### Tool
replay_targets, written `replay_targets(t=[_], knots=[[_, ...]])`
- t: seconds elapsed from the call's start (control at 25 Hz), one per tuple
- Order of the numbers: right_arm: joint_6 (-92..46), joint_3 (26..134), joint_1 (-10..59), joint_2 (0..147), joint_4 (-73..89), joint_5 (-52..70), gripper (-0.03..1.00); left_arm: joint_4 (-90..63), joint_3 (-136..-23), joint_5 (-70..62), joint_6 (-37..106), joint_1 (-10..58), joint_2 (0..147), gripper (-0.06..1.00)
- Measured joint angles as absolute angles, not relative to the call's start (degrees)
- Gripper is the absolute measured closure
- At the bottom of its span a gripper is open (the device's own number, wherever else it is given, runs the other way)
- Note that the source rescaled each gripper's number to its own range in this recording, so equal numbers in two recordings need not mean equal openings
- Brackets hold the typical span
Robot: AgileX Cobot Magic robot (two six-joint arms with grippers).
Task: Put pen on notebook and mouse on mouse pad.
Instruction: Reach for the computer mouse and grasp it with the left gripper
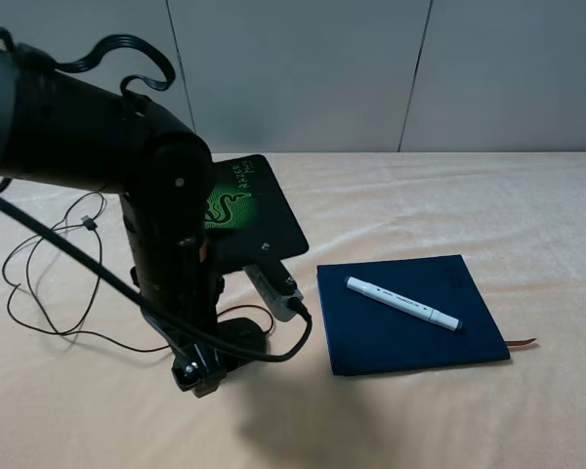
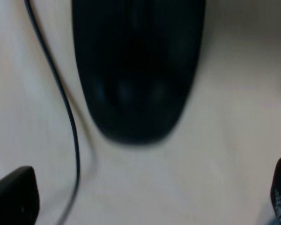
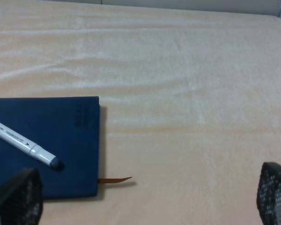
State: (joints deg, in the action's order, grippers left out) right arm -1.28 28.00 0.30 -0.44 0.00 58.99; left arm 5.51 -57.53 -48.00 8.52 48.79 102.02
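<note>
Left wrist view, Mia: what is nearest the jaws?

Mia: The left gripper (image 2: 145,197) is spread wide and holds nothing. Just ahead of its fingertips, centred on the gap but not yet inside it, lies the mouse (image 2: 138,70), blurred and resting on bare table. Its cable (image 2: 61,93) runs past one finger.

Tom: And further out from those jaws?

Mia: In the exterior high view the pad (image 1: 259,210) lies beyond the gripper, partly hidden by the arm. The mouse is not on it.

Tom: What about the right side?

Mia: The right gripper (image 3: 145,197) is also wide open and empty. Ahead of it, off toward one finger, the pen (image 3: 23,140) lies flat across the notebook (image 3: 79,154), fully on the cover. The ribbon (image 3: 114,180) pokes out at the right edge. Past that there is only table (image 3: 192,70).

Tom: So how far along is the task?

Mia: I'd say half. The pen part looks finished. The mouse part is left: closing on it, carrying it out and setting it on the pad.

Tom: What's the count?

Mia: One mouse with one cable, one pad, one pen, one notebook, and two grippers, both empty.
</note>
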Motion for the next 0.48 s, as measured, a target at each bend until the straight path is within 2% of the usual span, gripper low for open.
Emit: replay_targets(t=[0.48], knots=[[-1.28, 28.0, 0.3, -0.44, 0.0, 58.99, -0.03, 5.57, -65.44, -46.72, 9.52, 51.45, 114.5, -0.05]])
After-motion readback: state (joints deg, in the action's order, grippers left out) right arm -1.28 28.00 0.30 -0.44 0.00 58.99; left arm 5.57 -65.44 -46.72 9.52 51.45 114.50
